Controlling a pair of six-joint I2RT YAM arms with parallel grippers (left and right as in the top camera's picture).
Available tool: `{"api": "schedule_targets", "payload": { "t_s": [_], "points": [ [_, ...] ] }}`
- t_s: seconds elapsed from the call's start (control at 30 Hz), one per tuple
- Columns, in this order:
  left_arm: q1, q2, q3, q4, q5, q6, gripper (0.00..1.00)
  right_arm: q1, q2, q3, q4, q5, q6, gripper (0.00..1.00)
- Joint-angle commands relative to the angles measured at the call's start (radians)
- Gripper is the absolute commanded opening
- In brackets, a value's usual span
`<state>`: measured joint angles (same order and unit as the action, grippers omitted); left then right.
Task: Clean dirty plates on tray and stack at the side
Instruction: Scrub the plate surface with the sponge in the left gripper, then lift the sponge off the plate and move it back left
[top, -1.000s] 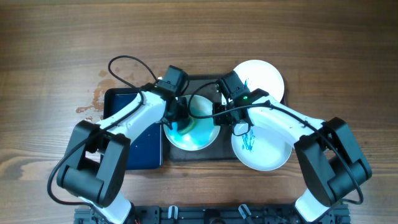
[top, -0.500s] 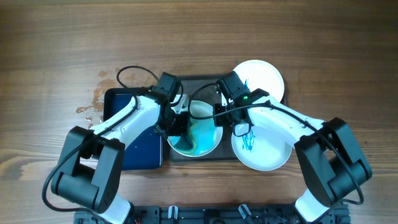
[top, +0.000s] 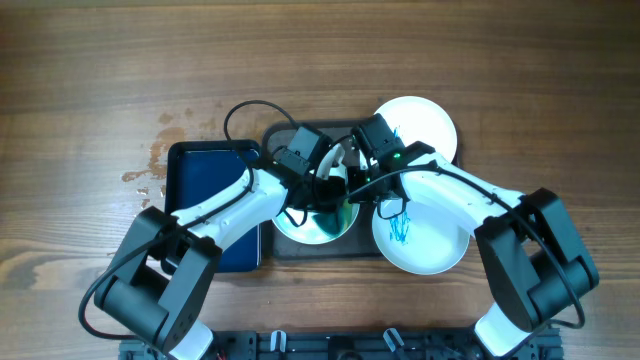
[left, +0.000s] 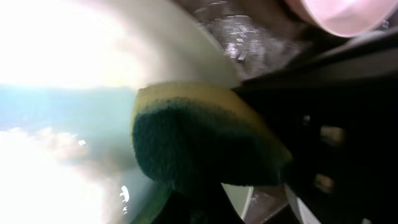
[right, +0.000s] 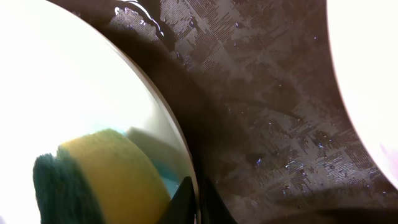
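A white plate (top: 312, 222) with a teal smear lies in the dark grey-brown tray (top: 300, 129). My left gripper (top: 325, 192) is shut on a yellow and green sponge (left: 199, 137) and presses it on this plate's face near its right edge. My right gripper (top: 354, 190) is shut on the plate's right rim (right: 196, 199); the sponge also shows in the right wrist view (right: 99, 177). A second plate (top: 425, 238) with blue scribble lies at the tray's right front. A third plate (top: 425, 125) with a blue mark lies behind it.
A smaller dark blue tray (top: 205, 200) lies left of the big tray, under my left arm. A wet stain (top: 150, 165) marks the wooden table at the left. The tray floor is wet (right: 261, 112).
My left gripper has moved the sponge from the plate's left side across to its right side. The teal smear on the plate has shrunk. My right gripper has held still.
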<state>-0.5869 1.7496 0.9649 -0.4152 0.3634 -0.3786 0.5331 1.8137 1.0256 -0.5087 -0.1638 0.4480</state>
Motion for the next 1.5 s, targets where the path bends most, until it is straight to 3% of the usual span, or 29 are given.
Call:
{"api": "schedule_targets", "payload": {
  "t_s": [0.0,0.3,0.57,1.07,1.17,1.47],
  "points": [
    [0.014,-0.008,0.000,-0.037,-0.072,-0.057,0.04,-0.004,0.015,-0.006,-0.007,0.051,0.004,0.04],
    [0.095,-0.009,0.000,-0.185,-0.405,-0.198,0.04,-0.004,0.015,-0.006,-0.005,0.051,0.004,0.04],
    [0.107,-0.009,0.004,-0.237,-0.620,-0.248,0.04,-0.004,0.015,-0.006,0.002,0.051,0.007,0.04],
    [0.031,-0.298,0.050,-0.283,-0.555,-0.248,0.04,-0.011,0.015,-0.006,0.007,0.051,0.021,0.04],
    [0.023,-0.330,0.051,-0.318,-0.556,-0.291,0.04,-0.011,0.015,-0.006,0.027,0.051,-0.008,0.04],
    [0.114,-0.416,0.051,-0.430,-0.656,-0.310,0.04,-0.011,-0.064,-0.005,0.072,0.051,-0.084,0.04]
  ]
}}
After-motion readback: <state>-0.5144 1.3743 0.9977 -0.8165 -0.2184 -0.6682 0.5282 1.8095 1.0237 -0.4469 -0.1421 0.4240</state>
